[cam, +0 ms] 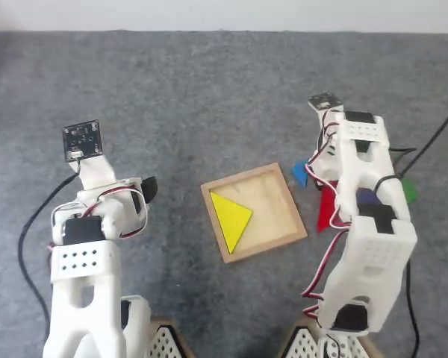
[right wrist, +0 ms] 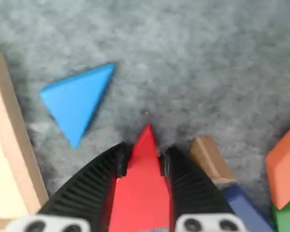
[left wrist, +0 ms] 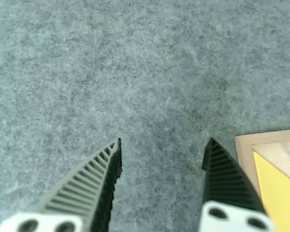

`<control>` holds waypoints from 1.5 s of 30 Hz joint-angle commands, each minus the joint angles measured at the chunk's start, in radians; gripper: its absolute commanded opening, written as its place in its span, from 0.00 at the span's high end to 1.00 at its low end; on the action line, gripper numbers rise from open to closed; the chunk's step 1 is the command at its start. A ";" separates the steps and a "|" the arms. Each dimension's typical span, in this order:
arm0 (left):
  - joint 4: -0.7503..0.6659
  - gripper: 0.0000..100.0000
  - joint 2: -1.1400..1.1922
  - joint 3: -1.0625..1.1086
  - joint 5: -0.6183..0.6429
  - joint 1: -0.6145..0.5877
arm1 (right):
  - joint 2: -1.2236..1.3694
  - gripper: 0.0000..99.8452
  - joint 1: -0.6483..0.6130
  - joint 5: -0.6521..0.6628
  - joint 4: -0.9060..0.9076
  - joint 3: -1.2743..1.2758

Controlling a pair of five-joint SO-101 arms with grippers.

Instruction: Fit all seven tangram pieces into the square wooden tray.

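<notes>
The right jaws are pressed onto the red triangle [right wrist: 142,183], pinching it between both black fingers so that its sharp tip pokes out just past their ends. Whether the piece rests on the grey counter [cam: 209,97] or hangs slightly above it cannot be told. Beyond that tip lies the blue triangle [right wrist: 77,99], flat on the counter and near the wooden tray [right wrist: 17,130]. On the jaws' other side a tan piece [right wrist: 210,159] lies just beside one finger, with a dark blue piece [right wrist: 244,208], an orange piece [right wrist: 285,164] and a green piece [right wrist: 287,217] clustered past it.

The left jaws are spread wide over bare counter with nothing between them. One finger stands just beside the tray's corner, and the yellow triangle [left wrist: 280,188] shows inside the rim.

From above, the tray sits tilted between the two arms, holding the yellow triangle against its side nearer the left arm [cam: 97,216]; the rest of its floor is bare wood. The right arm [cam: 366,194] covers much of the loose pile there, so the tan and orange pieces seen by the right wrist camera are hidden, while the red triangle shows just outside the tray's edge.
</notes>
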 commanded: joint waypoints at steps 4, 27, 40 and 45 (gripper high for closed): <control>-0.021 0.73 -0.005 -0.012 -0.002 -0.003 | -0.206 0.85 0.021 -0.121 0.039 0.066; -0.015 0.73 -0.006 -0.012 -0.023 -0.008 | -0.444 0.75 -0.051 -0.288 -0.199 0.586; -0.018 0.73 -0.005 -0.010 -0.025 -0.008 | -0.226 0.75 0.022 -0.259 -0.185 0.292; -0.020 0.73 -0.005 -0.010 -0.025 -0.005 | -0.251 0.75 -0.025 -0.203 -0.105 0.222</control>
